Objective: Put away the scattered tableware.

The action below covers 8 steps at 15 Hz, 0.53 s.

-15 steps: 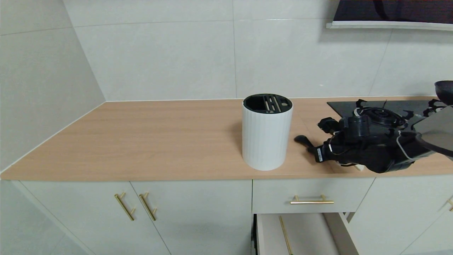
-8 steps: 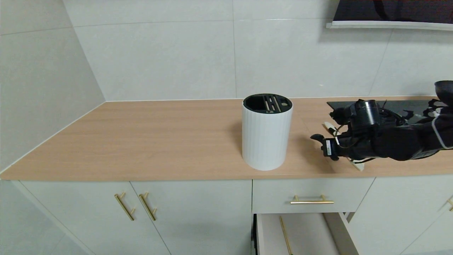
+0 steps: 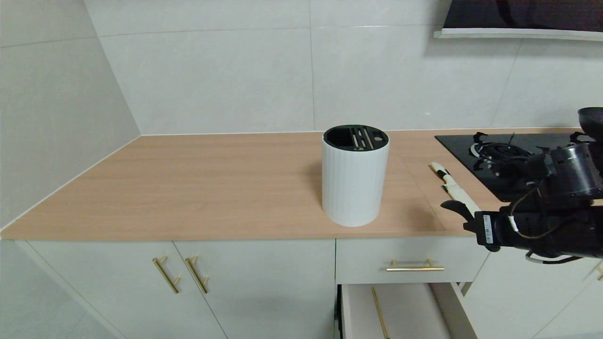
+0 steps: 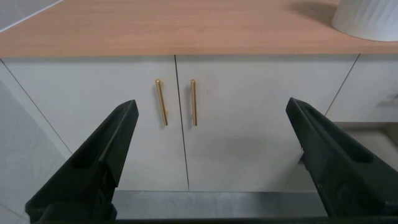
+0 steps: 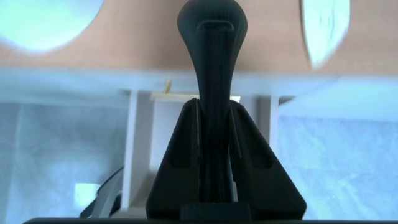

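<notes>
A white ribbed utensil holder (image 3: 355,181) with a black slotted top stands mid-counter. To its right a knife (image 3: 453,187) with a cream handle lies on the wood, pointing toward the front edge. My right gripper (image 3: 454,207) hovers at the counter's front edge, by the knife's near end, shut on a black thing with a rounded end. In the right wrist view the closed fingers (image 5: 211,43) point at the counter edge, with the holder (image 5: 50,18) and the knife tip (image 5: 323,28) beyond. My left gripper (image 4: 211,109) is open, low in front of the cabinet doors (image 4: 177,106), below the holder's base (image 4: 373,15).
A black gas hob (image 3: 506,153) lies at the counter's right, with a dark pot (image 3: 591,120) at the edge. Below the counter a drawer (image 3: 400,310) stands pulled open under a closed one (image 3: 414,268). Tiled walls bound the back and left.
My right arm has drawn back from beside the holder toward the front right edge, rising higher and uncovering the knife. The holder and knife have not moved.
</notes>
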{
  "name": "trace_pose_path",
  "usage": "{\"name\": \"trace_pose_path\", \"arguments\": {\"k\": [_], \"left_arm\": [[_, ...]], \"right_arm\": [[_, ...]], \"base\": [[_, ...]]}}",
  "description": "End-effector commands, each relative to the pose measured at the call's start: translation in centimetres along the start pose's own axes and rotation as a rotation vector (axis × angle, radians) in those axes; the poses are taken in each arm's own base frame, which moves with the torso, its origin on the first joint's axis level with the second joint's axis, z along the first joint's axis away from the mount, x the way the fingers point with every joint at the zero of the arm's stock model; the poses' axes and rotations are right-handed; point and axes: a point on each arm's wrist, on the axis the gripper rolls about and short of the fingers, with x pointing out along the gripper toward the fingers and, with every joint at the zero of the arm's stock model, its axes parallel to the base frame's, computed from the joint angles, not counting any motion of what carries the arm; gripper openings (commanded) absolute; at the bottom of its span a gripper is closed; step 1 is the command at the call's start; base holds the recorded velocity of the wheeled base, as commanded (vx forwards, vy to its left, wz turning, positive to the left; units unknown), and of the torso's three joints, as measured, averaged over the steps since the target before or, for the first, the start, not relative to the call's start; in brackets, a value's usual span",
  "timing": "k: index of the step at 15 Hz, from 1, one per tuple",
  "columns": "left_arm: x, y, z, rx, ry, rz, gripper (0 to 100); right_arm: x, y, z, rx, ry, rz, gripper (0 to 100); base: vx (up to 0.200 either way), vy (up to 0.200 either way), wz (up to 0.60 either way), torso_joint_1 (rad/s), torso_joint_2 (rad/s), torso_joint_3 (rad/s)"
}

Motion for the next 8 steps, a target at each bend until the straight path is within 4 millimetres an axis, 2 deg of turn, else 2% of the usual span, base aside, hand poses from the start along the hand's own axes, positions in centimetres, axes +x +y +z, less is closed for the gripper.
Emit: {"name": "trace_pose_path", "arguments": {"k": [1, 8], "left_arm": [[0.0, 0.0, 0.0, -0.001, 0.002, 0.0, 100], [0.0, 0.0, 0.0, -0.001, 0.0, 0.0, 100]], "right_arm": [[-2.4, -0.3, -0.5, 0.006, -0.048, 0.016, 0], [-2.4, -0.4, -2.6, -0.01, -0.008, 0.023, 0]], "base": [[0.0, 0.0, 0.0, 0.0, 0.0, 0.0], [0.0, 0.0, 0.0, 0.0, 0.0, 0.0]]}}
